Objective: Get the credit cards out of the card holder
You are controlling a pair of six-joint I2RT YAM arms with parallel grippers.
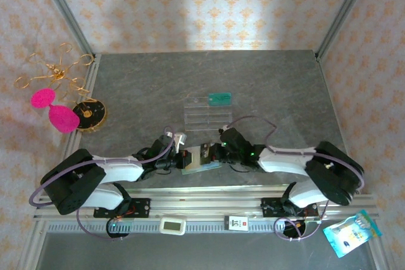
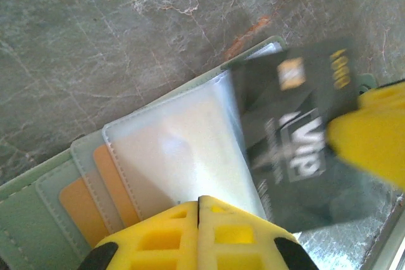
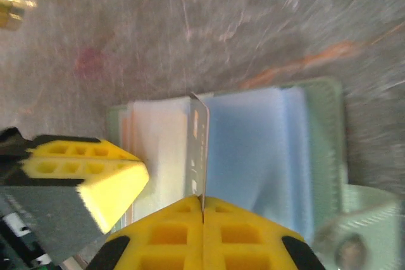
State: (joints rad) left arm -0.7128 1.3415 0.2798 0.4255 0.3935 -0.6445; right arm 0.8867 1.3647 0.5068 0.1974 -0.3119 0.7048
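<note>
Two robot arms meet over an open card holder (image 1: 201, 159) at the near edge of a grey marbled desk (image 1: 145, 86). The right gripper (image 3: 202, 202) is clamped on a black credit card (image 2: 297, 150) marked "VIP" in white, with gold print along its top. The card sits tilted, its lower left corner overlapping the holder's clear window, and one of that gripper's yellow fingers (image 2: 373, 134) covers its right edge. Motion blur softens the card's smaller lettering beyond reading. From the right wrist the same card appears edge-on as a thin upright sliver above pale blue panels. The left gripper (image 2: 199, 203) is clenched, fingers pressed together at the holder's left side; whether it pinches a flap or merely presses down cannot be told. Two orange cards (image 2: 76, 203) remain tucked in slots on the holder's left side, only their upper edges showing. Farther back on the desk lie a clear compartment tray (image 1: 205, 117) and, in its back right part, a teal card (image 1: 219, 98). A gold wire stand (image 1: 60, 71) stands off the left edge, and a blue packet (image 1: 351, 233) lies at the lower right.
</note>
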